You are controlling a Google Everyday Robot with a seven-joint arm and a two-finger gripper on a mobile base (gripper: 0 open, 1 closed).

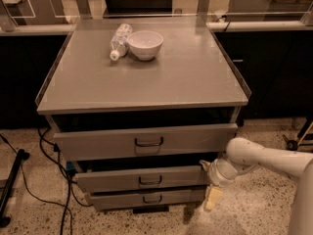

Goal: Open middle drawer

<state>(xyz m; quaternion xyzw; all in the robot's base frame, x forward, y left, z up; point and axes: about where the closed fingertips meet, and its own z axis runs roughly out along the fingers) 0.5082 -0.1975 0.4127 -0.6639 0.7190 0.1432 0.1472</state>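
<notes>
The gripper hangs below the tabletop's front right corner, at the right end of the middle drawer, second of three beneath the front edge. Its grip is open. A straight, level pull should prevent jamming.

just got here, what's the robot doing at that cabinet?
Its arm reaches in from the right, with the claw low beside the right end of the middle drawer, away from its handle. The drawer looks partly out. A bowl and a tipped bottle sit on the cabinet top.
</notes>
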